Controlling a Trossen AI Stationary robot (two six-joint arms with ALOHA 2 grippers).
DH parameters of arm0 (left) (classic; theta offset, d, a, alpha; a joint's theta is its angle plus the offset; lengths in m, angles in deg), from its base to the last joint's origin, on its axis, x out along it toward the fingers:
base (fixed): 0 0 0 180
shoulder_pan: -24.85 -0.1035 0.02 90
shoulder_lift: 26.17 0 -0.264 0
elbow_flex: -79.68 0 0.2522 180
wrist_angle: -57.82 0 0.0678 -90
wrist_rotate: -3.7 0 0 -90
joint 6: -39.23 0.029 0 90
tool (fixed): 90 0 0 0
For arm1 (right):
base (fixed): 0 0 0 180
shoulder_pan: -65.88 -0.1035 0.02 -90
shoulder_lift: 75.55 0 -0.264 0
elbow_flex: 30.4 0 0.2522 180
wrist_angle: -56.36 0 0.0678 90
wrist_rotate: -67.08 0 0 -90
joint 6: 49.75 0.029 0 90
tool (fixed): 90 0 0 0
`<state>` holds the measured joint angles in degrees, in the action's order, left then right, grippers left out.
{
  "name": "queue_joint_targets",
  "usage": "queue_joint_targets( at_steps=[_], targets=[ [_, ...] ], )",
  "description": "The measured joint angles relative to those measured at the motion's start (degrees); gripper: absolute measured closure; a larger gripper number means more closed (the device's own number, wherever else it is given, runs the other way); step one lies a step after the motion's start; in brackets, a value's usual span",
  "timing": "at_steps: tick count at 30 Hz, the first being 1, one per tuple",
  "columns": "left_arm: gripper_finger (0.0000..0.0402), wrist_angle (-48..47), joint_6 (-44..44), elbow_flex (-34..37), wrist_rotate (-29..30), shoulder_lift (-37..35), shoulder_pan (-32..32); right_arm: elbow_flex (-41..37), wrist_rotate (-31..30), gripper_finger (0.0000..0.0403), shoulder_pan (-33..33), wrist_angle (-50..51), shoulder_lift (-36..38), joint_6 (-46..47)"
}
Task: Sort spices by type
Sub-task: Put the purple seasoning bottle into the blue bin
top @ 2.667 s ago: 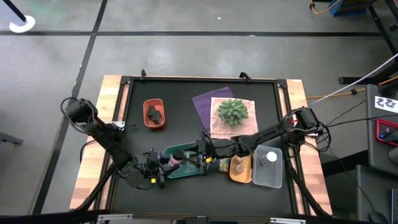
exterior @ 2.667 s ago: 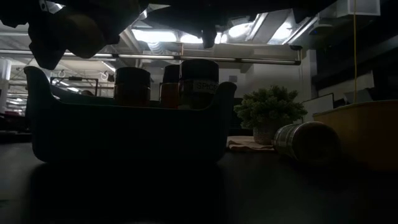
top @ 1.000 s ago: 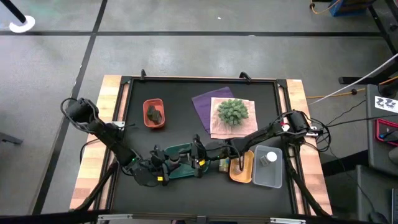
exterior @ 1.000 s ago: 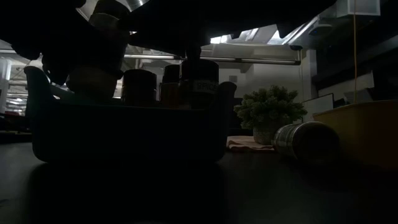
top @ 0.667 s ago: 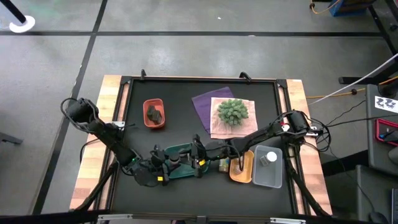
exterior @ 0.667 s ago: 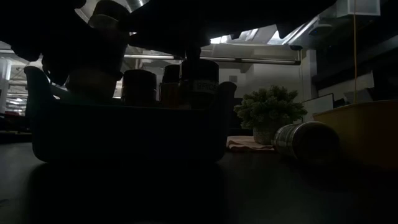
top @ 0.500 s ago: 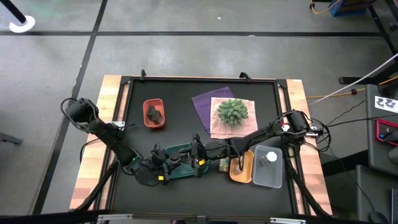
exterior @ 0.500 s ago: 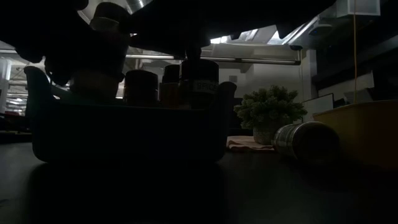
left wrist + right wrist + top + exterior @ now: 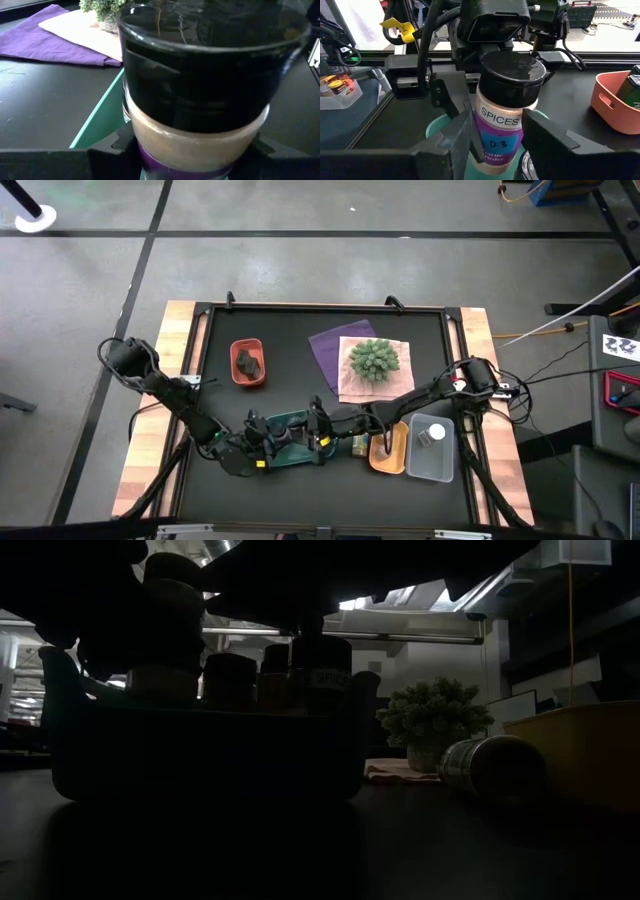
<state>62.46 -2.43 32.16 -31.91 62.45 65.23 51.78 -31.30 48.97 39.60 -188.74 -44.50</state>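
Note:
My left gripper [image 9: 268, 444] is part open around a black-capped spice jar [image 9: 200, 90] with tan contents and a purple label, at the left end of the teal tray [image 9: 292, 420]. The same jar [image 9: 507, 100] reads SPICES in the right wrist view. There the fingers of my right gripper [image 9: 497, 130] are on either side of it, coming from the table's right. In the low view the jar [image 9: 165, 630] stands beside other dark jars [image 9: 320, 665] that rest upright inside the tray [image 9: 200, 750]. One more jar [image 9: 490, 768] lies on its side on the table. My left gripper stands part open around the jar's body at label height [image 9: 165, 155], below the black cap, one finger on each side. It comes slanting down from the table's left. The jar is about upright, its lower part behind the tray wall; the wall hides its base. My right gripper's fingers [image 9: 465, 130] flank the jar; whether they touch it, I cannot tell.
A red tray [image 9: 236, 348] with dark lumpy pieces [image 9: 248, 362] sits far left. An orange tray [image 9: 388, 458] and a clear tray [image 9: 440, 465] holding a white-capped jar [image 9: 430, 435] sit right of the teal one. The green plant [image 9: 373, 360] stands on cloths behind.
The jar has moved a little toward the table's right and down into the teal tray. The jar has come from tilted to about upright.

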Motion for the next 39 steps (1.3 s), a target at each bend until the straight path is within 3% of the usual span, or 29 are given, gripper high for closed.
queue_joint_targets(
  at_steps=[34,39],
  targets=[
    [0.0205,-0.6,-1.7,0.0,-3.6,0.0,-3.0,0.0,0.1,0.0230,0.0,0.7,0.0,0.0],
    [0.0205,-3.9,-6.3,0.0,-3.4,-0.1,-3.0,0.0,0.0,0.0230,0.0,0.6,0.0,0.0]
  ],
)
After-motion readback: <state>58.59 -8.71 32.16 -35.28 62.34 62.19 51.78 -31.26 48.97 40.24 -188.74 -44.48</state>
